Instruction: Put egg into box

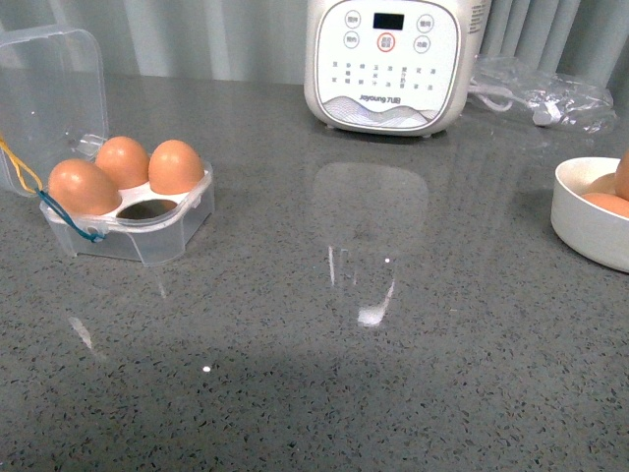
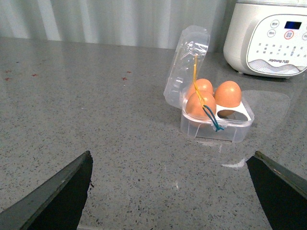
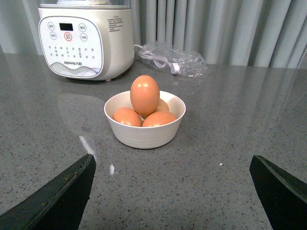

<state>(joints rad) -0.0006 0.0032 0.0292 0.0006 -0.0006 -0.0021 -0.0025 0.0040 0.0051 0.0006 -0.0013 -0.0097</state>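
The clear plastic box (image 1: 147, 236) stands at the left of the grey table with its lid (image 1: 49, 88) open; it also shows in the left wrist view (image 2: 218, 127). Three brown eggs sit in it and one front cell (image 1: 149, 207) is empty. Several brown eggs lie in a round white bowl (image 3: 144, 134); the top egg (image 3: 145, 96) stands upright on the others. My right gripper (image 3: 172, 196) is open and empty, short of the bowl. My left gripper (image 2: 172, 194) is open and empty, well short of the box. Neither arm shows in the front view.
A white Joyoung cooker (image 1: 388, 64) stands at the back centre. A clear plastic bag with a white cord (image 1: 541, 93) lies to its right. The bowl (image 1: 590, 226) sits at the right edge of the front view. Curtains hang behind the table.
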